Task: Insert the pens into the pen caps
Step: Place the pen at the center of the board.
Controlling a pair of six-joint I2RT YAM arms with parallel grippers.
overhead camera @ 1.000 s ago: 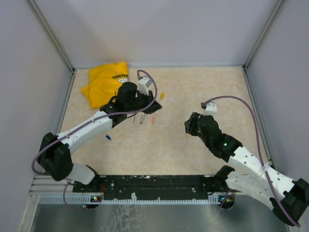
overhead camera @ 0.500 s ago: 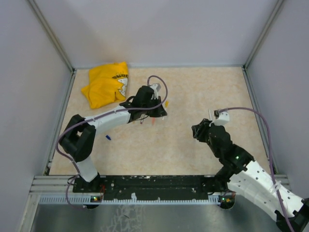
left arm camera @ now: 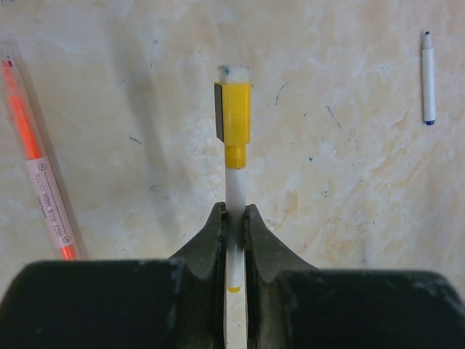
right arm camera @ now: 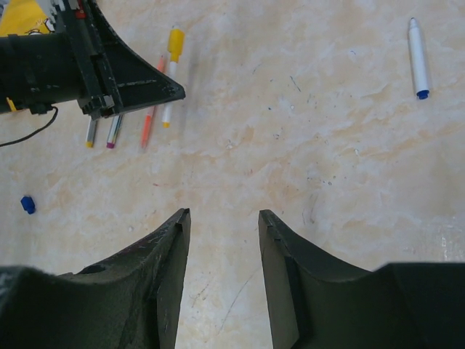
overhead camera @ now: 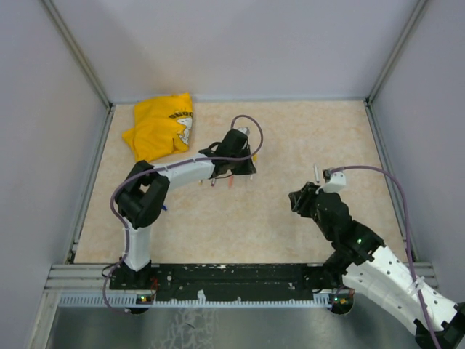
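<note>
My left gripper (left arm camera: 234, 218) is shut on a white pen barrel (left arm camera: 234, 185). A yellow cap (left arm camera: 235, 120) sits on that pen's far end, ahead of the fingertips. The same gripper shows in the top view (overhead camera: 245, 166) and in the right wrist view (right arm camera: 109, 73). An orange-red pen (left arm camera: 45, 189) lies to its left and a white pen with a blue tip (left arm camera: 429, 80) to its right. My right gripper (right arm camera: 221, 218) is open and empty over bare table (overhead camera: 298, 198). Ahead of it lie the yellow-capped pen (right arm camera: 173, 65), the orange-red pen (right arm camera: 151, 109) and two short pens (right arm camera: 102, 132).
A small blue cap (right arm camera: 27, 204) lies alone left of the pens; it also shows in the top view (overhead camera: 163, 207). A yellow cloth (overhead camera: 160, 127) lies at the back left. The white blue-tipped pen (right arm camera: 415, 54) lies far right. Grey walls enclose the table.
My left gripper has moved right, away from the yellow cloth, to the pens at the middle. My right gripper has drawn back a little toward the near right.
</note>
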